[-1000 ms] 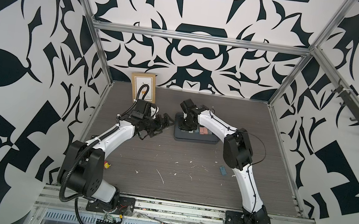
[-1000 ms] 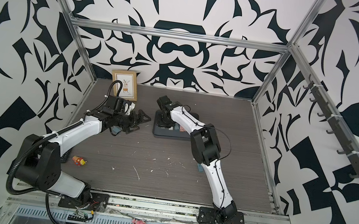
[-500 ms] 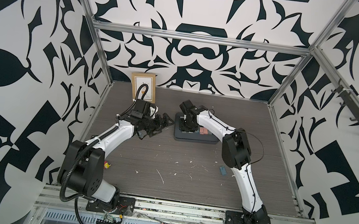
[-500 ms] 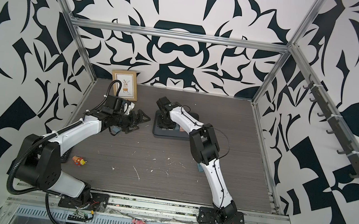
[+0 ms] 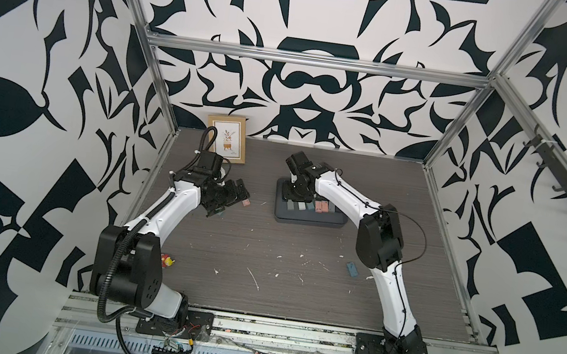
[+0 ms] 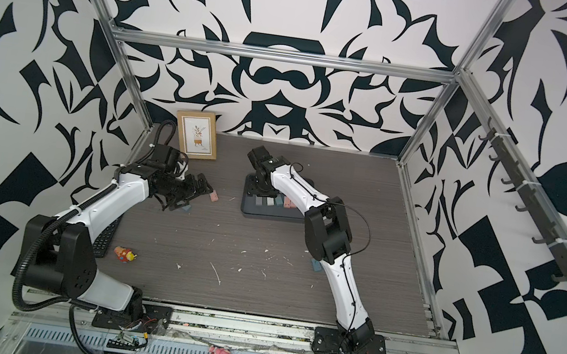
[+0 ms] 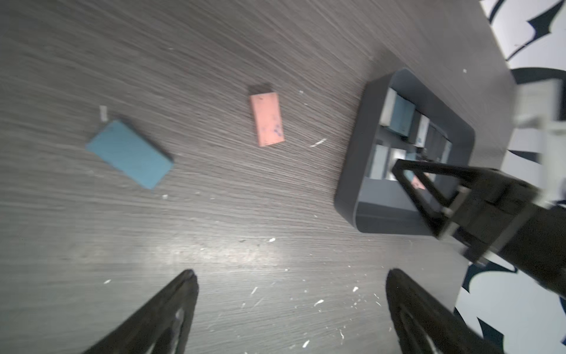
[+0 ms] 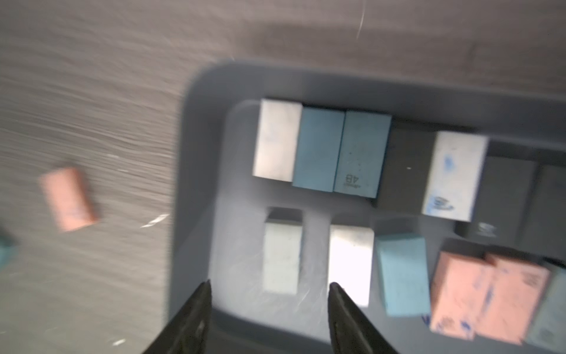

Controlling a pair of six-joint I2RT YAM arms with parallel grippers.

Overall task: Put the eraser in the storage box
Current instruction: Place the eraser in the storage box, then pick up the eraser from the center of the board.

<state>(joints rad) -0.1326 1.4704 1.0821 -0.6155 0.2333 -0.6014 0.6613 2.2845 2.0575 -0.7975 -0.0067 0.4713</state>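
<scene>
The storage box [image 5: 305, 221] [image 6: 269, 214] is a dark grey tray at the middle back, holding several white, blue, black and pink erasers. My right gripper [image 8: 269, 283] [image 5: 288, 195] hangs open over the box's left end [image 8: 196, 153], nothing between its fingers. A pale eraser [image 8: 281, 257] lies on the box floor just past its tips. A pink eraser [image 5: 245, 202] [image 7: 266, 119] [image 8: 69, 199] and a blue eraser [image 7: 130, 153] lie on the table left of the box [image 7: 358, 147]. My left gripper [image 7: 291, 272] [image 5: 234, 193] is wide open and empty, close to them.
A wooden picture frame [image 5: 229, 138] leans on the back wall. Another blue eraser [image 5: 352, 269] lies beside the right arm. A small red-yellow toy [image 5: 167, 260] and a keyboard [image 6: 104, 235] sit near the left arm's base. White crumbs dot the table.
My right gripper's jaws have opened over the box's left end. The left arm has moved left, away from the box.
</scene>
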